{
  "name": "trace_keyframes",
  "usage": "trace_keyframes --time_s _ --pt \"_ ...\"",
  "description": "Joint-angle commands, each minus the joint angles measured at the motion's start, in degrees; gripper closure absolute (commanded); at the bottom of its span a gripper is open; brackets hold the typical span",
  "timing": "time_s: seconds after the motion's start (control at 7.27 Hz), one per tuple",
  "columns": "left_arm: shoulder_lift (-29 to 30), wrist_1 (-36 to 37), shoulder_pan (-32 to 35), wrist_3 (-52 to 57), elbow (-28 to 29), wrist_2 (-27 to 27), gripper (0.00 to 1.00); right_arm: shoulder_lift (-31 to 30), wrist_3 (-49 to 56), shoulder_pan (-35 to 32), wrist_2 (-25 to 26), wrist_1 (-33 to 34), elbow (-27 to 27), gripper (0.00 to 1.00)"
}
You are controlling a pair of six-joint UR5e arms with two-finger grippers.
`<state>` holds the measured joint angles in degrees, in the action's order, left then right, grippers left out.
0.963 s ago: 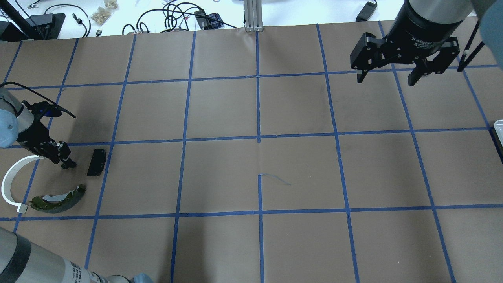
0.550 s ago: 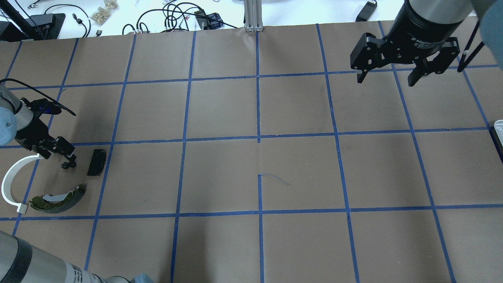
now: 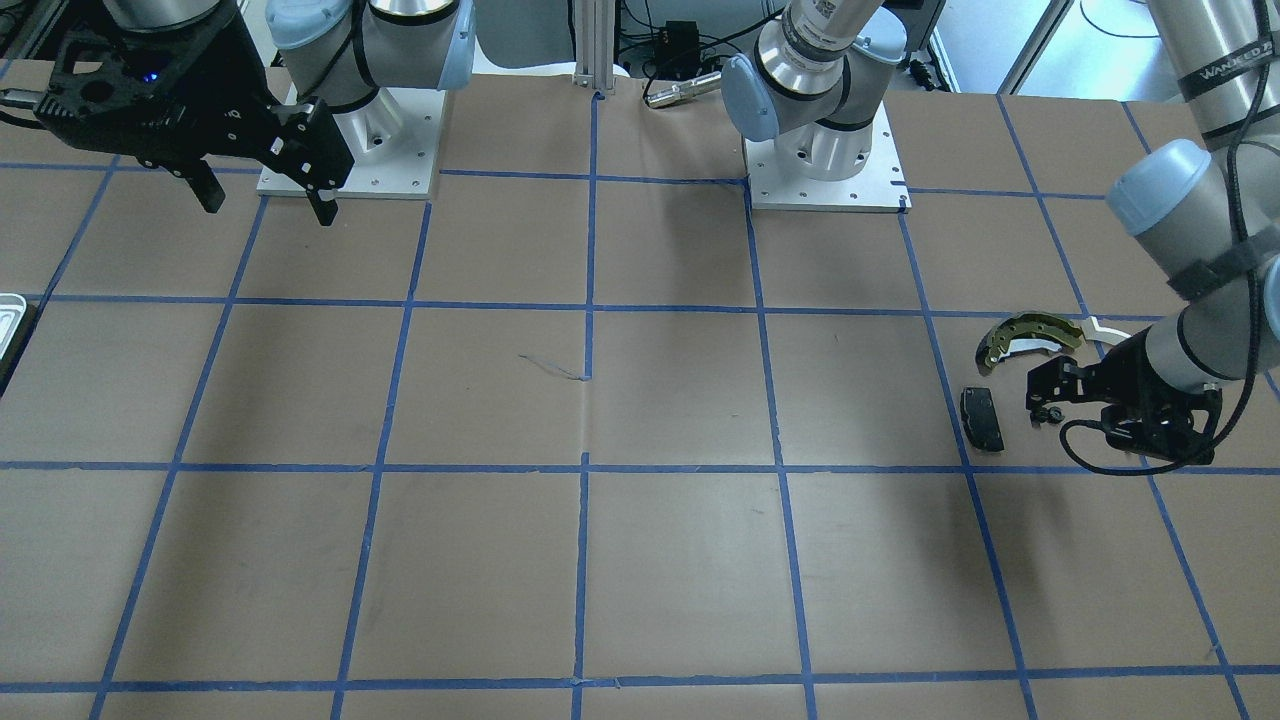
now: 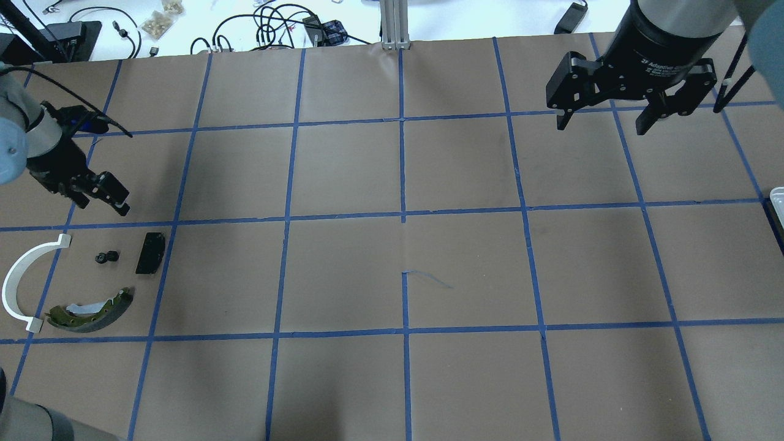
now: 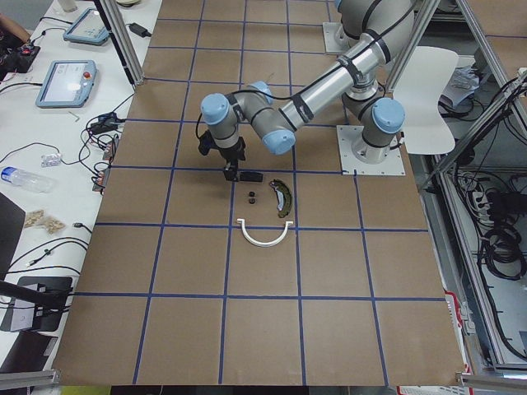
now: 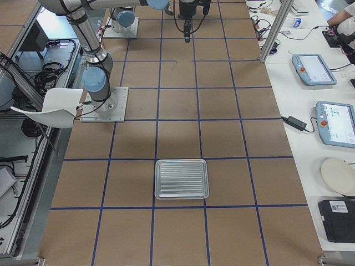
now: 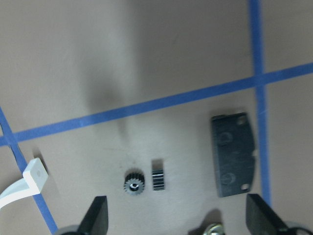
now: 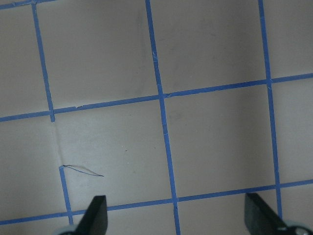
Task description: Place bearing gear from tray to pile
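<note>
The bearing gear (image 4: 106, 257), a tiny black toothed part with a small stub, lies on the table between the white arc strip (image 4: 18, 282) and the black pad (image 4: 150, 252). The olive-gold shoe (image 4: 92, 309) lies just nearer. In the left wrist view the gear (image 7: 133, 183) rests free between the open fingers, with the pad (image 7: 234, 154) to its right. My left gripper (image 4: 104, 199) is open and empty, raised beyond the pile. My right gripper (image 4: 601, 125) is open and empty, high at the far right. The tray (image 6: 182, 178) shows whole in the exterior right view.
Brown paper with blue tape lines covers the table. Only a sliver of the tray (image 4: 778, 202) shows at the overhead view's right edge. Cables and small items (image 4: 269, 27) lie past the far edge. The arm bases (image 3: 825, 160) stand at the robot side.
My left gripper was down on the gear a second ago. It has opened, left the gear on the table by the pad, and drawn up and away. The right arm has not moved.
</note>
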<state>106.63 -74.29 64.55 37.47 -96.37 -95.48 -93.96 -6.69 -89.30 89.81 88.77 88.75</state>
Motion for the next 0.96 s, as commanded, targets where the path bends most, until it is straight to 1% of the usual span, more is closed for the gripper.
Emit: trace_keyframes --time_s 0.0,0.14,0.28,0.41,0.55,0.69,0.83 --pt "-4.48 -8.56 7.85 -10.62 5.47 0.65 0.00 -0.08 0.01 0.00 0.01 0.00 0.02 0.00" --pt "-6.76 -9.98 12.31 -17.79 5.93 1.35 0.00 0.01 0.01 0.00 0.01 0.00 0.02 0.00" --pt "-9.75 -10.87 16.10 -20.39 6.11 1.18 0.00 -0.08 0.10 0.00 0.01 0.00 0.02 0.00" --pt "-12.47 -13.66 18.31 -20.85 6.89 1.52 0.00 -0.08 0.10 0.00 0.01 0.00 0.02 0.00" --pt "-13.63 -14.38 19.55 -21.20 6.64 5.44 0.00 -0.08 0.10 0.00 0.01 0.00 0.02 0.00" --pt "-13.90 -14.48 21.04 -25.73 6.81 9.05 0.00 -0.08 0.10 0.00 0.01 0.00 0.02 0.00" --pt "-14.95 -15.00 23.67 -26.82 6.03 7.52 0.00 -0.08 0.10 0.09 0.01 0.00 0.02 0.00"
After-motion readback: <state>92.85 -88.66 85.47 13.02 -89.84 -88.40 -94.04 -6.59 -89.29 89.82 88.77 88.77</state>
